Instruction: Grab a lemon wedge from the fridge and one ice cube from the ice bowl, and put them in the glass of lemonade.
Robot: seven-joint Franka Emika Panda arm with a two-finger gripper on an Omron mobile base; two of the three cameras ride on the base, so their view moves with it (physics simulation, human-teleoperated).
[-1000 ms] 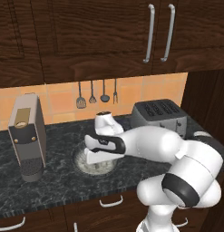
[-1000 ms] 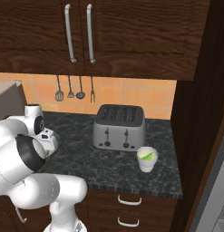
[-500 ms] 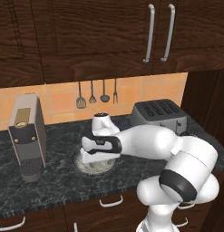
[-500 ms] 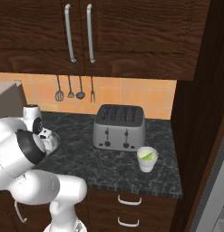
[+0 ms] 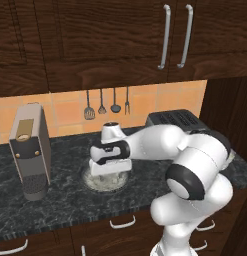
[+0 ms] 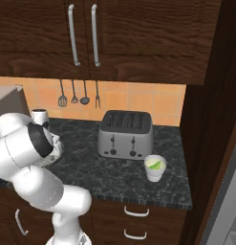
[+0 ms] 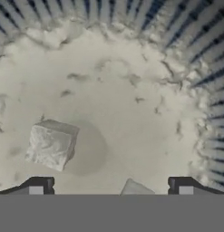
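Jaws: spread wide and empty, the gripper [image 7: 111, 186] hanging low inside the ice bowl [image 7: 195, 68]; one ice cube [image 7: 51, 144] lies off to one side of the gap, and the corner of a second cube [image 7: 137, 188] pokes up between the fingertips [image 7: 39, 184].
Change: over the last second the hand [image 5: 111, 160], already low at the bowl, has levelled out — the jaws were just as wide throughout. By this reading the ice step is at the reach-in stage, with nothing gripped yet.
Ice bowl: on the dark worktop [image 5: 65, 200], between the coffee machine [image 5: 29, 150] and the toaster [image 5: 177, 120], largely covered by the hand in the left base view.
Glass of lemonade: [image 6: 155, 167] stands on the worktop in front of the toaster's right end, well apart from the bowl; the green lemon wedge shows at its rim.
Lemon wedge: at the rim of the glass.
Edges: the bowl's ribbed wall curves close along the top and right of the hand view — a sideways shift toward the larger cube has whitish floor to cross, away from that wall.
Open room: bare worktop lies in front of the toaster, so the carry to the glass looks unobstructed.
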